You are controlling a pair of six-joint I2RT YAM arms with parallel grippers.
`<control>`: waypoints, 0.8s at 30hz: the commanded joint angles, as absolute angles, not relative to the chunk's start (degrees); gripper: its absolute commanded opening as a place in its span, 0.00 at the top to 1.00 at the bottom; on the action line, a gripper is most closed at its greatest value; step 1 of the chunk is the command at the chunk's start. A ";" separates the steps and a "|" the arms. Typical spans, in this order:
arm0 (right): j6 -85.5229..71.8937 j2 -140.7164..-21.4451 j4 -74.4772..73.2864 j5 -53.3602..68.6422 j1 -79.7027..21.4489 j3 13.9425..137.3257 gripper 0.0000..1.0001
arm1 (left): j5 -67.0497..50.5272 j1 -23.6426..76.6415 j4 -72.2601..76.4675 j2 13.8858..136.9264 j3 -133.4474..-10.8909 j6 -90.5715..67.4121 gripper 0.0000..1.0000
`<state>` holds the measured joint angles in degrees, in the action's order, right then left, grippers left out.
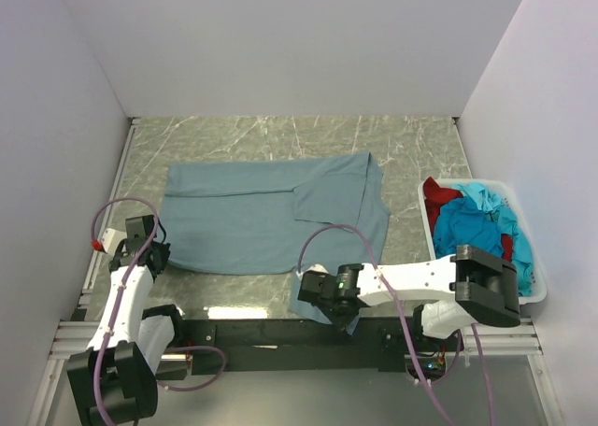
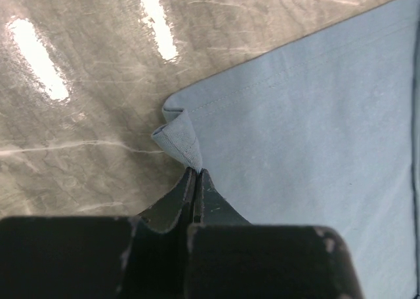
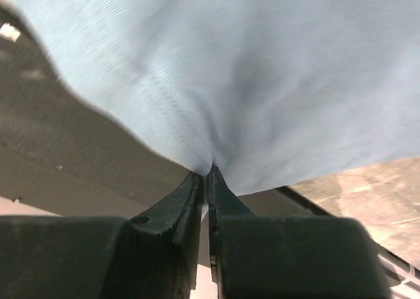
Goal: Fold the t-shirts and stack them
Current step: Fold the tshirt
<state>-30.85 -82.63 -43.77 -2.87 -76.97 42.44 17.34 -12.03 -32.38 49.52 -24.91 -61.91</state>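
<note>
Grey-blue t-shirt (image 1: 271, 216) is lying spread across the middle of the table (image 1: 280, 136), its right side already doubled over, while its near right portion is drooping past the table's front edge. Both arms are taking hold along the near hem, seemingly so the cloth can be carried evenly into a fold rather than dragged from one side.

The left gripper (image 2: 195, 174) is pinching the near left corner, jaws pressed together, with the hem curling up just at the tips; the corner is probably chosen because it gives a clean fold line. The right gripper (image 3: 209, 171) is clamping a bunch of fabric at the overhanging edge, jaws closed on it, the cloth puckering toward the pinch.

To the right, the turquoise t-shirt (image 1: 467, 225) and dark red t-shirt (image 1: 437, 194) are waiting crumpled together in the white bin (image 1: 425, 211), well apart from the working area. Judging by this, the task is only beginning, with no stack formed yet.
</note>
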 commanded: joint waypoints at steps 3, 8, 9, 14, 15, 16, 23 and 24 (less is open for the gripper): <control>-30.68 -79.37 -42.02 -12.39 -69.01 44.73 0.92 | 16.35 -12.22 -30.50 46.85 -25.93 -60.03 0.99; -28.22 -74.98 -40.61 -15.02 -59.61 48.77 0.93 | 16.17 -12.22 -29.88 46.76 -27.24 -59.59 0.99; -27.52 -74.80 -40.26 -16.94 -58.46 49.56 0.93 | 16.17 -12.22 -29.88 46.76 -27.42 -59.76 0.99; -24.53 -75.58 -38.50 -17.58 -52.66 55.61 0.93 | 15.47 -12.22 -27.96 48.86 -29.79 -60.03 0.99; -24.00 -76.02 -38.06 -18.45 -51.43 56.59 0.94 | 15.29 -12.22 -27.51 49.82 -30.14 -60.03 0.99; -23.73 -76.98 -37.88 -19.33 -50.55 57.65 0.94 | 15.03 -12.22 -27.25 50.44 -30.93 -60.29 0.99; -22.41 -80.50 -36.92 -20.05 -42.90 65.90 0.94 | 14.42 -12.22 -25.14 56.15 -34.62 -61.08 0.99; -22.06 -80.77 -36.31 -19.60 -42.19 66.70 0.94 | 14.15 -12.22 -24.27 57.21 -34.98 -61.17 0.99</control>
